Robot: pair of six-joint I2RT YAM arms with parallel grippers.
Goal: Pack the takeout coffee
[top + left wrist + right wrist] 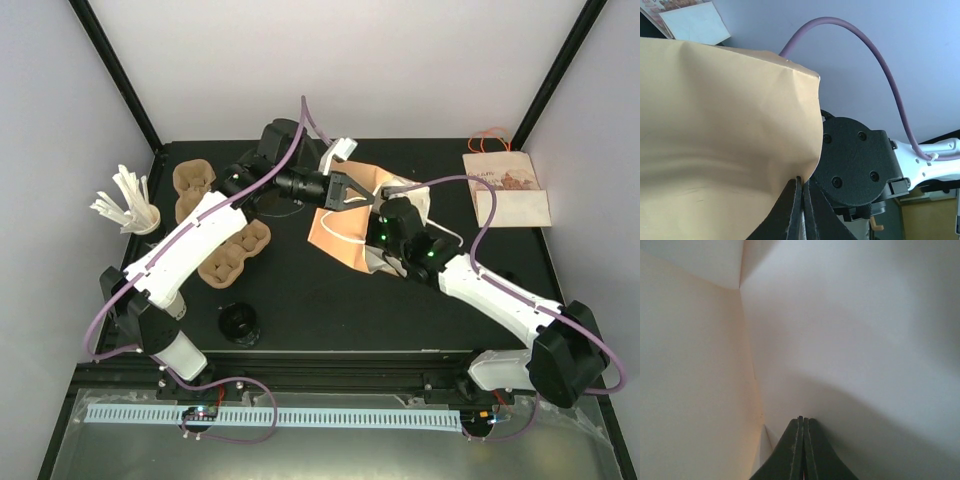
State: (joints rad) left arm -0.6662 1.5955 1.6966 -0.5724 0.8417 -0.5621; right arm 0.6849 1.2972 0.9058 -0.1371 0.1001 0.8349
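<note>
Black round lid [240, 322], or maybe a low cup, sits nearest on the table [330, 310], L of centre. Past it on the L side lies a cardboard cup tray [235, 250], w/ a second tray [195, 190] farther back. Mid-table is the tan paper bag [340, 232]. The left end effector [801, 181] is pinched tight on its rim. The right end effector [801, 418] is inside the bag, fingers pressed together w/ nothing between them. Far R lies a flat printed bag [507, 190].
</note>
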